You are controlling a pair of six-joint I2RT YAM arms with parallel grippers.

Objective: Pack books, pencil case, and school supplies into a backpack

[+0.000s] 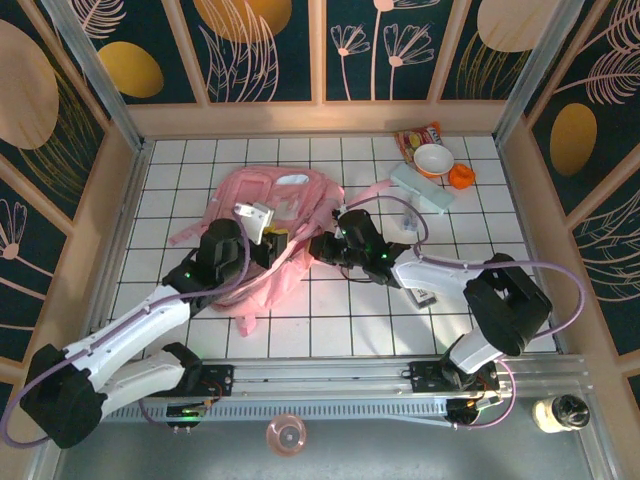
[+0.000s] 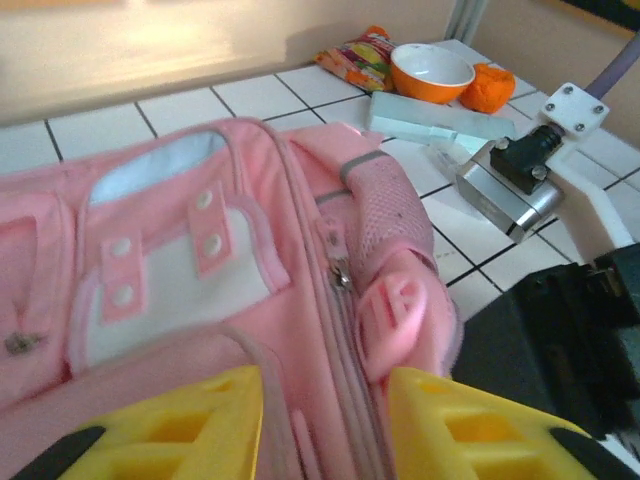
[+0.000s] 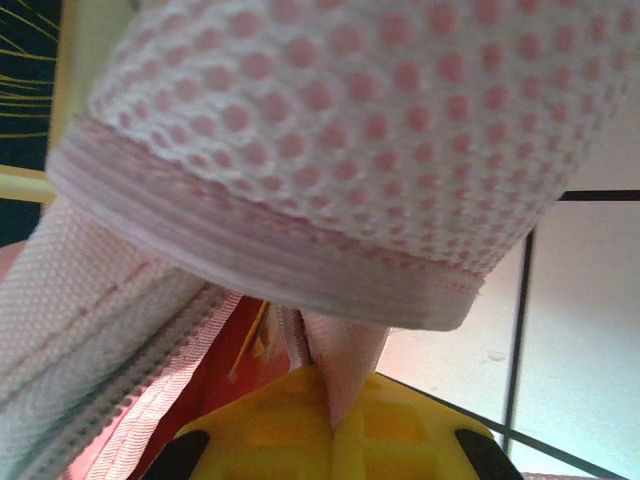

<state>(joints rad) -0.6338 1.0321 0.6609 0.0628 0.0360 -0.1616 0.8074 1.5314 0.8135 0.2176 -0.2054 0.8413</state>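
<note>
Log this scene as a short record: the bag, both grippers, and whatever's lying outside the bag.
backpack: pink, lying flat mid-table
left gripper: open, astride the zipper seam
right gripper: shut on a fold of backpack fabric
pencil case: outside the bag, to its right
next to it: orange bowl, snack packet, small orange object
</note>
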